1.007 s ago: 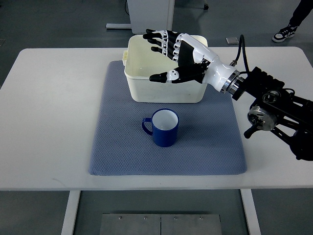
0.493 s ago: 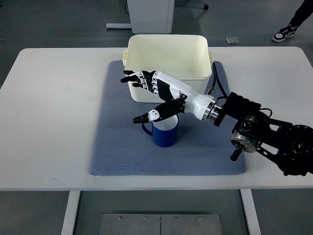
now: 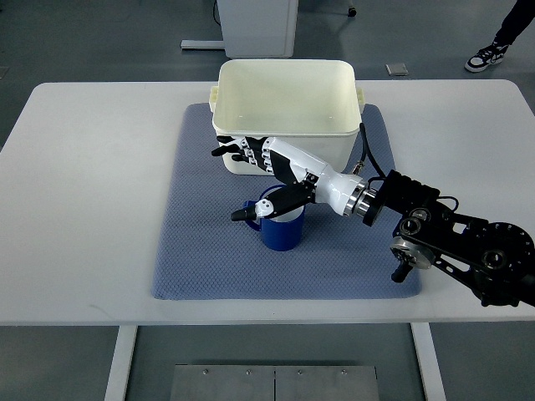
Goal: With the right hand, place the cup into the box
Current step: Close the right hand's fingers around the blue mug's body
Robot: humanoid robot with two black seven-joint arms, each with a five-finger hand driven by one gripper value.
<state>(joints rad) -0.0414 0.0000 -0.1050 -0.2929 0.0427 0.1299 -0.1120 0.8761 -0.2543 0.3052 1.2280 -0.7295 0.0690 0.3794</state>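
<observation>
Top view shows the task barely begun: the cup (image 3: 282, 224) stands on the mat (image 3: 201, 242) at frame centre, just below the empty box (image 3: 288, 92). Right hand (image 3: 266, 171) hovers over the cup's upper left, fingers spread, gripping nothing; grasp, lift and placing remain.

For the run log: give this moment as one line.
phase: reaching | right hand: open, over blue cup, no grasp | cup: upright on mat, outside box | left hand: out of view
</observation>
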